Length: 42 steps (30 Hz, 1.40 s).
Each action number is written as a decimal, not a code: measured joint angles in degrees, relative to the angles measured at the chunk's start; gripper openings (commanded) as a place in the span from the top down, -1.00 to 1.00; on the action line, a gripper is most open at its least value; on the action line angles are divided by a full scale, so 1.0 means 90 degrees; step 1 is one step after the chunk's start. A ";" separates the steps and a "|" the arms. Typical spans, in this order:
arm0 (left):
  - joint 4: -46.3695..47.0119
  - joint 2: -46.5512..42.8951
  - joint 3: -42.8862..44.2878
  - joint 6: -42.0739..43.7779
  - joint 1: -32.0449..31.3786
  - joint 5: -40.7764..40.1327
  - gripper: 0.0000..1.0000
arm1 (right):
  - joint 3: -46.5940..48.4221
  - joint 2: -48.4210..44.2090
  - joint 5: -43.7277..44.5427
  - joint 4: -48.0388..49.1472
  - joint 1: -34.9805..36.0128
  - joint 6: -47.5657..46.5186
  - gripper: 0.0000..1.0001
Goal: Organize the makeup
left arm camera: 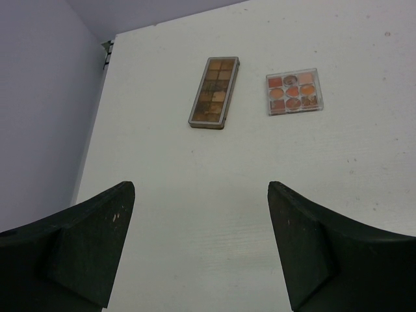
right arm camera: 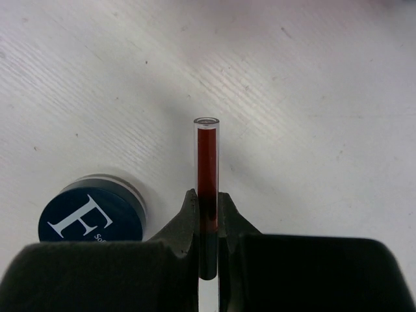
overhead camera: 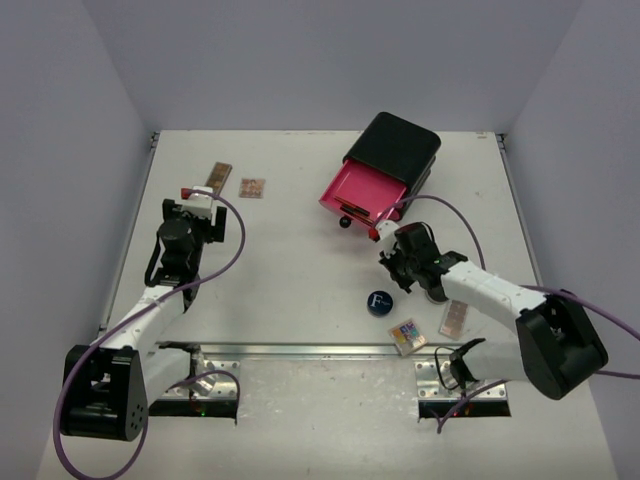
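Observation:
My right gripper point(right arm camera: 207, 205) is shut on a thin red-black tube point(right arm camera: 207, 162), which sticks out forward over the white table. A round blue compact with a white "F" point(right arm camera: 91, 218) lies just left of its fingers, and in the top view the blue compact point(overhead camera: 379, 302) sits below the right gripper point(overhead camera: 392, 265). My left gripper point(left arm camera: 201, 188) stands open over bare table at the far left point(overhead camera: 197, 196). Ahead of it lie a long brown palette point(left arm camera: 214, 91) and a square orange-toned palette point(left arm camera: 294, 91). A small round black knob sticks out from the drawer front.
A black box point(overhead camera: 395, 145) stands at the back right with one pink drawer point(overhead camera: 362, 188) pulled out. A multicoloured palette point(overhead camera: 408, 336) and a brown palette point(overhead camera: 455, 318) lie near the right arm's base. Grey walls close in both sides of the table.

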 measured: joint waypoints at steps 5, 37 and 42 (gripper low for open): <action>0.0002 0.0002 0.0000 0.0000 0.0000 -0.0009 -0.62 | -0.0003 -0.0888 -0.0122 -0.0004 0.0165 -0.0192 1.00; -0.0237 0.0303 0.0047 0.0022 0.0002 0.0066 -0.61 | 0.5595 0.3545 0.1570 0.0196 0.0373 -0.1551 0.16; -0.0722 0.0451 0.0472 0.0006 0.0002 0.0484 -0.54 | 0.5605 0.3551 0.1502 0.0101 0.0317 -0.1553 -0.21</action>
